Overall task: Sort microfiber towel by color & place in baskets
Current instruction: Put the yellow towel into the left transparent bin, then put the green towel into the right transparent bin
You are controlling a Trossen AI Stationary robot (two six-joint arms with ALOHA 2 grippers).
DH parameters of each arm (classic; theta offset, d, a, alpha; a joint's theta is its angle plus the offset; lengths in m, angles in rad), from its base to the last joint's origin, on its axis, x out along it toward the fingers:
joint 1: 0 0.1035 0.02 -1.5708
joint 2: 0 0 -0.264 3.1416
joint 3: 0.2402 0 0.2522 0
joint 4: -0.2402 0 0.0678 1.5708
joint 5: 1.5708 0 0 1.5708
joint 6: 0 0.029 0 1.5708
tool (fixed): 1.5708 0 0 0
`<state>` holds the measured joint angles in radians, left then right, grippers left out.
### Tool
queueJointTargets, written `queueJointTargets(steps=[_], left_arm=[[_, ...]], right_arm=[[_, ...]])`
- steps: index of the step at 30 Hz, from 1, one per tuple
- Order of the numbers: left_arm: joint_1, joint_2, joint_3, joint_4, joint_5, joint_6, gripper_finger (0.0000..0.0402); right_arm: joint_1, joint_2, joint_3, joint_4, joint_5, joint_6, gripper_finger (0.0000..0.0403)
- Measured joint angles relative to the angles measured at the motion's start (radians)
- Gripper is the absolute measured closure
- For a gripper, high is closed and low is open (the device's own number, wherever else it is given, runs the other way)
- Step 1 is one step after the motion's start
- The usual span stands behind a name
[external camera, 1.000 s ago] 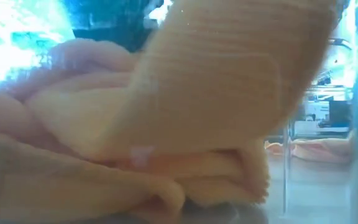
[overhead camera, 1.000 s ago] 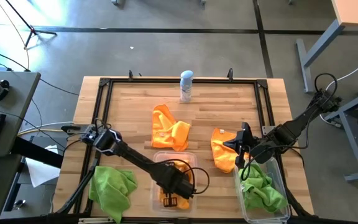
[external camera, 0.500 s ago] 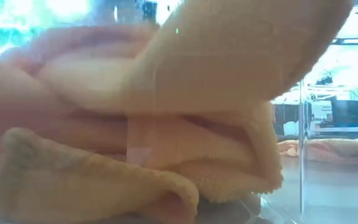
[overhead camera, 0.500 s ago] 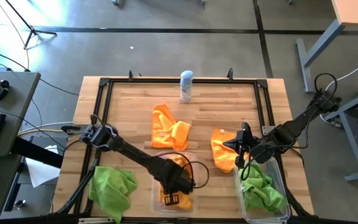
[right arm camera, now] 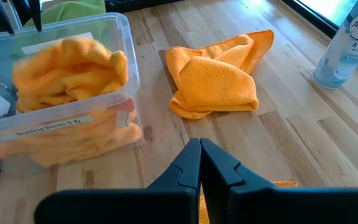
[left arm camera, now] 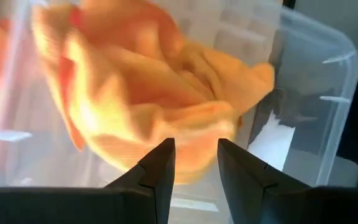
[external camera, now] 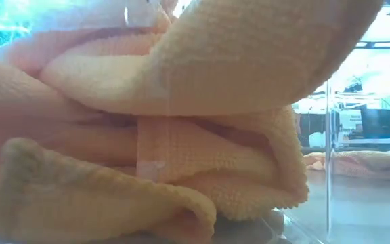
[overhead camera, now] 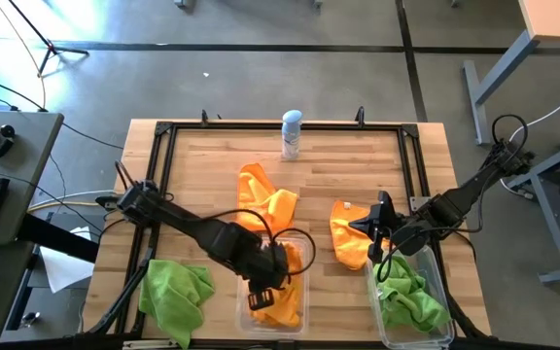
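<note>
Sorting task, partly complete. In the high view, a clear bin (overhead camera: 278, 292) at lower centre holds an orange towel (overhead camera: 280, 303); a second clear bin (overhead camera: 436, 309) at lower right holds a lime green towel (overhead camera: 408, 297). Each bin so far appears to hold one colour only.

Left gripper (overhead camera: 261, 297): over the lower-centre bin. In the left wrist view its fingers (left arm camera: 160, 171) stand a narrow gap apart with nothing between them, just above the crumpled orange towel (left arm camera: 148, 93) lying inside the bin (left arm camera: 316, 81). The low view is filled by this same orange cloth (external camera: 181, 135) pressed behind the clear bin wall (external camera: 328, 156).

Right gripper (overhead camera: 375, 226): at centre right of the high view, beside the upper end of the green bin. In the right wrist view its fingertips (right arm camera: 199, 163) are pressed together and hold nothing.

Still to sort, judged from the high view:
- an orange towel (overhead camera: 265, 204) at table centre, also seen in the right wrist view (right arm camera: 219, 78);
- an orange towel (overhead camera: 346, 235) just left of the right gripper;
- a lime green towel (overhead camera: 176, 292) at lower left.

A spray can (overhead camera: 291, 134) stands at the upper centre edge, no part of the sorting. Roughly two towels are placed and three remain.
</note>
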<state>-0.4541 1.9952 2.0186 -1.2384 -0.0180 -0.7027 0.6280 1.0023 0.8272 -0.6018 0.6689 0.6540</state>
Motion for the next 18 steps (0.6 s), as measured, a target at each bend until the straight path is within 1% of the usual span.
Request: queueJointTargets(steps=[8,12,15,18], left_arm=[[0.005,-0.064,0.0,-0.006,-0.148,0.124,0.0291],[0.016,-0.082,0.0,-0.024,-0.177,0.213,0.0295],[0.031,-0.105,-0.025,-0.026,-0.2,0.297,0.0305],[0.051,-0.143,-0.077,-0.033,-0.241,0.375,0.0315]], right_arm=[[0.0,0.0,0.0,0.0,0.0,0.0,0.0402],[0.0,0.0,0.0,0.0,0.0,0.0,0.0402],[0.0,0.0,0.0,0.005,0.0,0.007,0.0402],[0.0,0.0,0.0,0.029,0.032,0.028,0.0402]])
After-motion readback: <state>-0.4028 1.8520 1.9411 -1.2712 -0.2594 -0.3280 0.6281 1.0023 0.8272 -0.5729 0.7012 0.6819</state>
